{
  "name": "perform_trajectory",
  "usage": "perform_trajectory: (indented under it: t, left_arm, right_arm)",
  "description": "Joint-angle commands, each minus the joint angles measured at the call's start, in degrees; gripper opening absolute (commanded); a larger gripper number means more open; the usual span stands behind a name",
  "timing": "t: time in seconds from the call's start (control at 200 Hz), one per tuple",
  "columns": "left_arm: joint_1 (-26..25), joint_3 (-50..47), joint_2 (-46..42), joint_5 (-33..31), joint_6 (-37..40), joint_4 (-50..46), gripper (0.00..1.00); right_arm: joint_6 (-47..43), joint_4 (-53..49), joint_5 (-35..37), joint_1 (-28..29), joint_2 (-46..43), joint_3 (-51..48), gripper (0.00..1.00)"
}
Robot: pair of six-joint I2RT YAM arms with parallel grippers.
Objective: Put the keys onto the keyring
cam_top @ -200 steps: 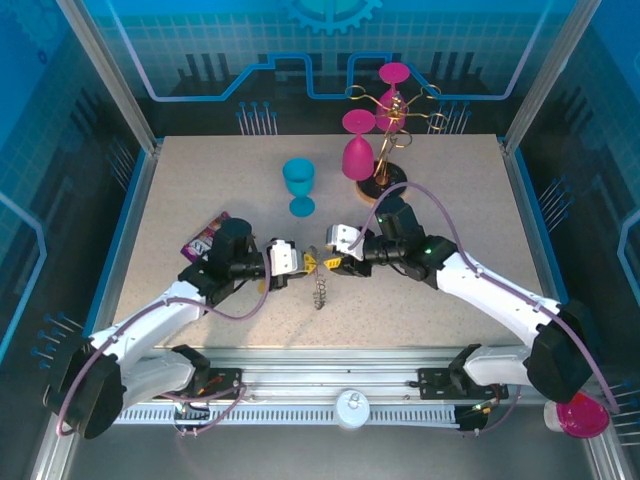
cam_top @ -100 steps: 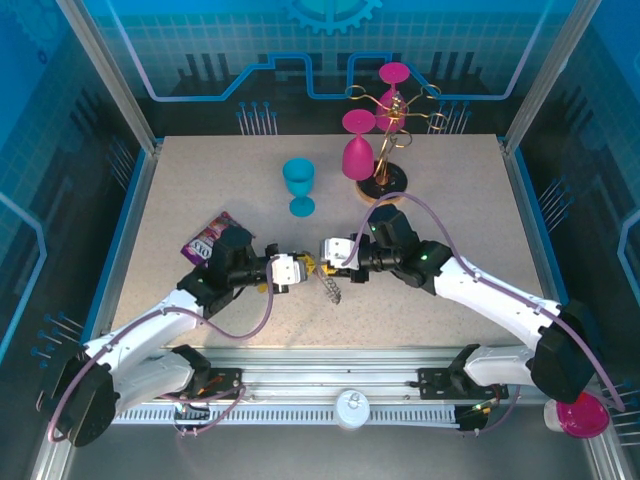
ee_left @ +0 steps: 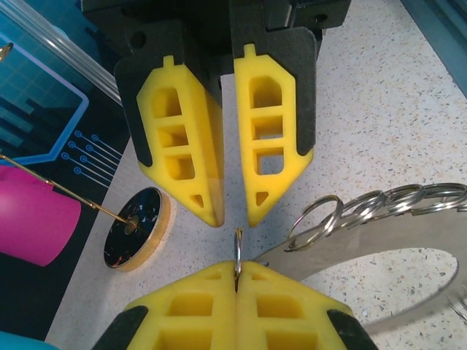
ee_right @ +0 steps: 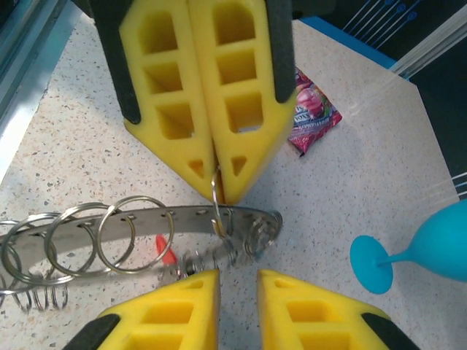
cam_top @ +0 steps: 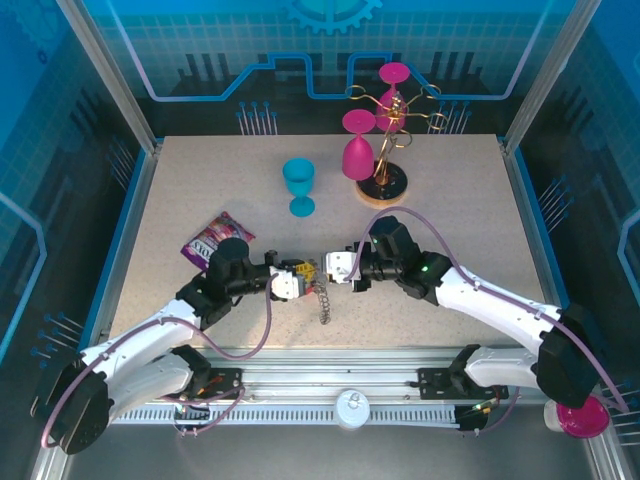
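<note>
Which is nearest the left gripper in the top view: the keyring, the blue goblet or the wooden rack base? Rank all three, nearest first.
1. keyring: held at the tips of the left gripper, just to their right.
2. blue goblet: upright at mid-table, straight behind the gripper.
3. wooden rack base: at the back of the table, off to the right.

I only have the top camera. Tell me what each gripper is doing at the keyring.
Observer: On the left wrist camera, the left gripper is shut on one thin wire loop of the keyring.
Operator: Report the right gripper.
Observer: The right gripper is open, its fingers apart just short of that loop.
Operator: Find the keys.
Observer: The right wrist camera shows a small red piece next to the keyring. Too little shows to call it a key.
</note>
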Motion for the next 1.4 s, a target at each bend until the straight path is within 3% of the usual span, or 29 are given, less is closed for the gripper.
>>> perform_trajectory:
  t: [0.0, 0.435, 0.911, 1.021, 1.156, 1.276, 1.396]
  left_arm:
    - [-0.57, -0.79, -1.21, 1.83, 2.65, 3.14, 0.0]
    - [-0.6, 0.69, -0.2, 2.26, -0.6, 2.31, 0.0]
    - [-0.57, 1.55, 0.33, 2.02, -3.68, 2.5, 0.0]
    - [-0.58, 1.49, 0.15, 2.09, -4.04, 2.51, 0.0]
    - [-0.53, 1.88, 0.65, 1.72, -4.31, 1.49, 0.0]
    - [-0.57, 2.67, 1.95, 0.86, -4.58, -0.38, 0.18]
    - [-0.57, 4.14, 3.24, 0.3, -4.54, -3.36, 0.22]
  right_arm:
    - [-1.41, 2.98, -0.32, 0.96, -1.07, -1.02, 0.21]
    - [-2.03, 4.1, -1.66, 2.37, -0.24, -0.29, 0.2]
    - [-1.69, 5.17, -2.31, 2.89, 1.45, 0.4, 0.12]
    - [-1.7, 4.45, -1.74, 2.9, 1.65, 0.89, 0.0]
    - [-1.44, 4.62, -2.7, 2.92, 0.89, 1.11, 0.0]
    - [-1.08, 4.93, -3.73, 2.86, 0.32, 1.19, 0.0]
    - [-0.75, 5.1, -4.09, 2.9, 0.29, 1.37, 0.0]
